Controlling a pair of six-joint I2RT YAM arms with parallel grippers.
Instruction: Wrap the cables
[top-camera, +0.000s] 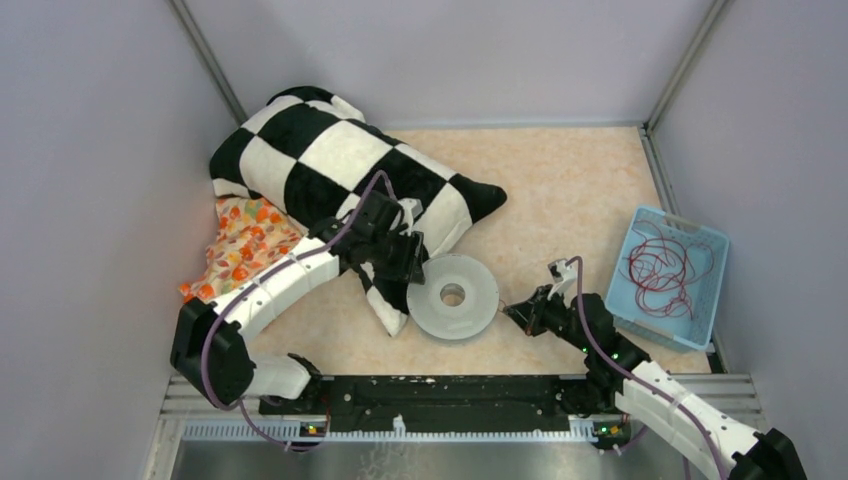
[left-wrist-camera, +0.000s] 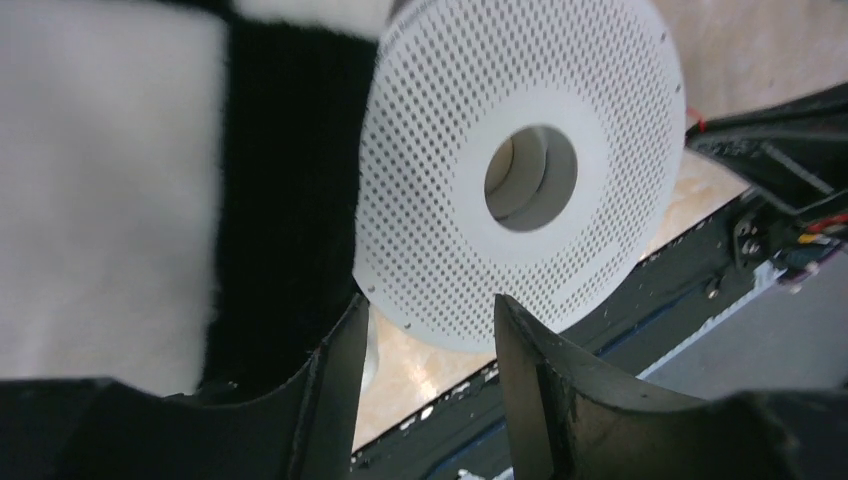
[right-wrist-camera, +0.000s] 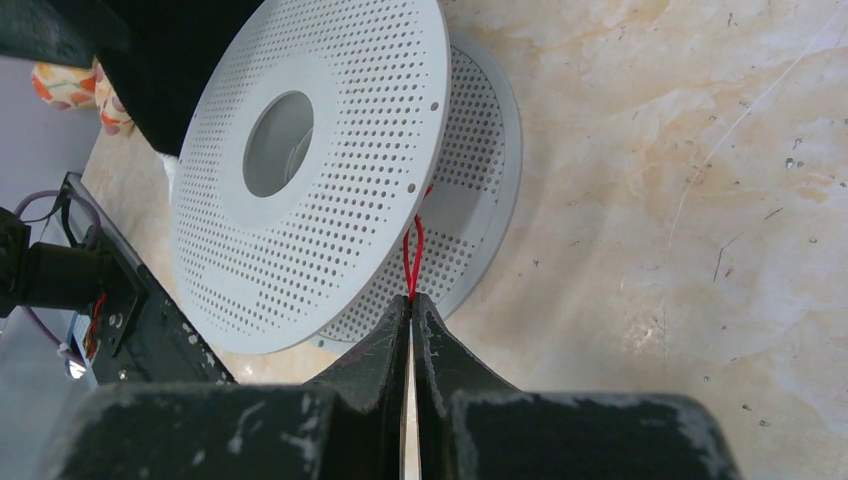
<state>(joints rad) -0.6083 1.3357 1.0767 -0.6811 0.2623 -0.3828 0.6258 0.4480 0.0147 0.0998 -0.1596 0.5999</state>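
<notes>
A white perforated spool (top-camera: 454, 296) lies on the table; it also shows in the left wrist view (left-wrist-camera: 520, 170) and the right wrist view (right-wrist-camera: 300, 170). My right gripper (right-wrist-camera: 411, 298) is shut on a thin red cable (right-wrist-camera: 412, 255) that runs in between the spool's two discs. In the top view this gripper (top-camera: 512, 311) sits at the spool's right edge. My left gripper (left-wrist-camera: 428, 312) is open and empty at the spool's left rim, in the top view (top-camera: 418, 266). Several loose dark-red cables (top-camera: 665, 265) lie in the blue bin (top-camera: 713, 270).
A black-and-white checkered pillow (top-camera: 330, 170) lies behind and left of the spool, under my left arm. An orange patterned cloth (top-camera: 238, 245) sits at its left. The black base rail (top-camera: 440, 400) runs along the near edge. Grey walls enclose the table.
</notes>
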